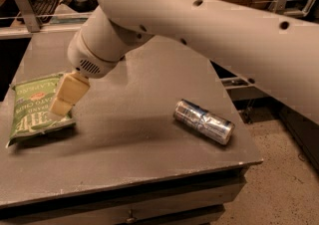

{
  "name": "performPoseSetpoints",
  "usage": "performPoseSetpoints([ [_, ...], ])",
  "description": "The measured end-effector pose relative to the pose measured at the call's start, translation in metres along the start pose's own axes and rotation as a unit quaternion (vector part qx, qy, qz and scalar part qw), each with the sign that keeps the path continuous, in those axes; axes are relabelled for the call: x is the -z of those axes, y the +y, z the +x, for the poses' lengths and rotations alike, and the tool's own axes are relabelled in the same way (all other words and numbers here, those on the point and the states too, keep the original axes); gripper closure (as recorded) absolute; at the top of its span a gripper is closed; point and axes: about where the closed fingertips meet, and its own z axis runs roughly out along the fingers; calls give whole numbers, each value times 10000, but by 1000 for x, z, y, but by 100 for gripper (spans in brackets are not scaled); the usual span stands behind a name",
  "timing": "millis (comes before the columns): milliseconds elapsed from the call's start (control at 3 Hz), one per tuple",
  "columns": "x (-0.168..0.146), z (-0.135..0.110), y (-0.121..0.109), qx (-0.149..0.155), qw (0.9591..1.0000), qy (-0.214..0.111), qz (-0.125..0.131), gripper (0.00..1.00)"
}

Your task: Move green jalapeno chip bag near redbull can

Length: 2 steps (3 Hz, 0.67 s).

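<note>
Presently we count one puffed, crinkly green jalapeno chip bag (35,112) at the left edge of a grey speckled table (139,139). One slim, dented silver-blue redbull can (203,121) lies well apart on its side. One cream gripper (61,105) hangs over the bag's right edge; whether it is apart or together we cannot tell.

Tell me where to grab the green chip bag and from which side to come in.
Take the green jalapeno chip bag across its middle, coming from above: it lies flat on the table, and its puffed middle offers a grip. The gripper hangs over the bag's right edge.
</note>
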Motion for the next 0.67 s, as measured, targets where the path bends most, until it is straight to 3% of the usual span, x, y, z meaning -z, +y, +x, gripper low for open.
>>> performPoseSetpoints([
  [333,-50,-7,5,-165,9995,-71,-256,0],
  [667,-83,-12,9,-304,9985,-102,-443,19],
])
